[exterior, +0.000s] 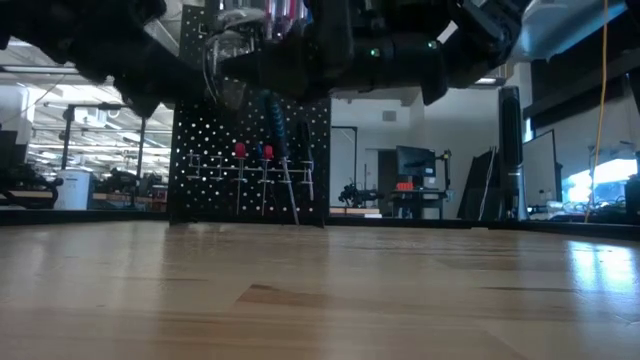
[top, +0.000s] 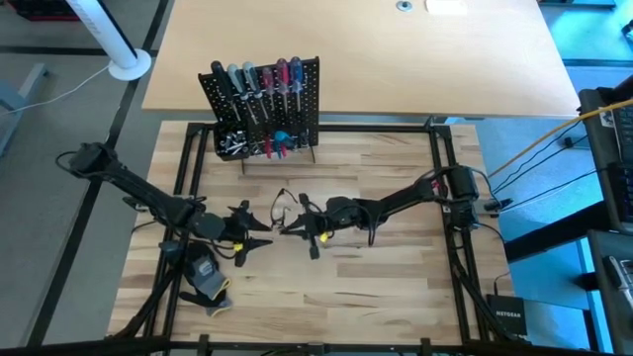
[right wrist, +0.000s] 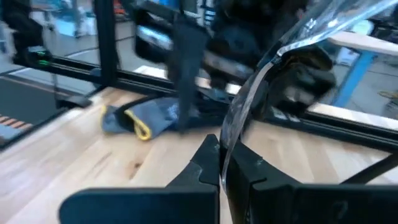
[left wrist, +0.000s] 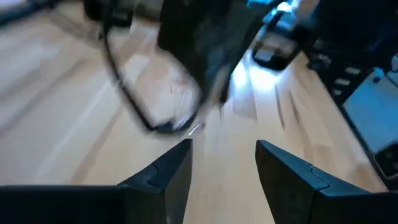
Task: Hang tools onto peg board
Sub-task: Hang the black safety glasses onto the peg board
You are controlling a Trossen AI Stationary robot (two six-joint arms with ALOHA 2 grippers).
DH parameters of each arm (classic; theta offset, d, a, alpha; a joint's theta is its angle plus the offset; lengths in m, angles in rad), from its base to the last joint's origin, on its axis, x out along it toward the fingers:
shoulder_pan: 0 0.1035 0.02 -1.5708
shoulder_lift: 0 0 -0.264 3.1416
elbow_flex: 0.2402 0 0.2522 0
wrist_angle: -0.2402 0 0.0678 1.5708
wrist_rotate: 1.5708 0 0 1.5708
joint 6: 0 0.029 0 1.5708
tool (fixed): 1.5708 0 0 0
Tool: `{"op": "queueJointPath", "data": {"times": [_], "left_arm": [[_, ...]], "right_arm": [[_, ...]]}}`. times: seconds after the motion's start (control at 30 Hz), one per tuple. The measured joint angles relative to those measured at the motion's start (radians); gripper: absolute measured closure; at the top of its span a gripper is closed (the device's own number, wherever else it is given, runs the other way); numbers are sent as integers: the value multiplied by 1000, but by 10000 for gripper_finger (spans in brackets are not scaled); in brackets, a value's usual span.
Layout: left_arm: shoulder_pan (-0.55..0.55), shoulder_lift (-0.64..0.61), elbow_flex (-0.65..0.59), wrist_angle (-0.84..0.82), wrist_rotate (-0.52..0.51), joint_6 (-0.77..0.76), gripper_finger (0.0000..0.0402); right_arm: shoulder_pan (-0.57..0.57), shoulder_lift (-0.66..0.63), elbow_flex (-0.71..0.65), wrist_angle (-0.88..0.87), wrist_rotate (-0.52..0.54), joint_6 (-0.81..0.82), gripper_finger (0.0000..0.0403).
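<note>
So my right gripper (right wrist: 219, 163) is pinched tight on a pair of clear safety glasses (top: 284, 208), held in the air out in front of the peg board (top: 262, 107). My left gripper (left wrist: 222, 163) sits just beside the glasses, fingers spread with nothing between them. The tools (top: 259, 81) already hang in a row on the peg board. A glove (top: 206, 284) lies on the table (top: 376, 287), well away from the board.

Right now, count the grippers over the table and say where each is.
2. The left gripper, open, hovers near the table's middle; the right gripper faces it, shut on clear glasses.
</note>
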Motion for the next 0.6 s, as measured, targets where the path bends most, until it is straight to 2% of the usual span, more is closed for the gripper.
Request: {"op": "queueJointPath", "data": {"times": [0.13, 0.33, 0.6], "left_arm": [[-4, -27, 1, -16, -2, 42, 235], [20, -24, 1, -9, -71, 46, 235], [23, 11, 1, 124, -30, 80, 235]], "right_arm": [[1, 0, -2, -9, 7, 2, 397], [2, 0, -3, -8, -10, 2, 397], [2, 0, -3, -2, -17, 2, 397]]}}
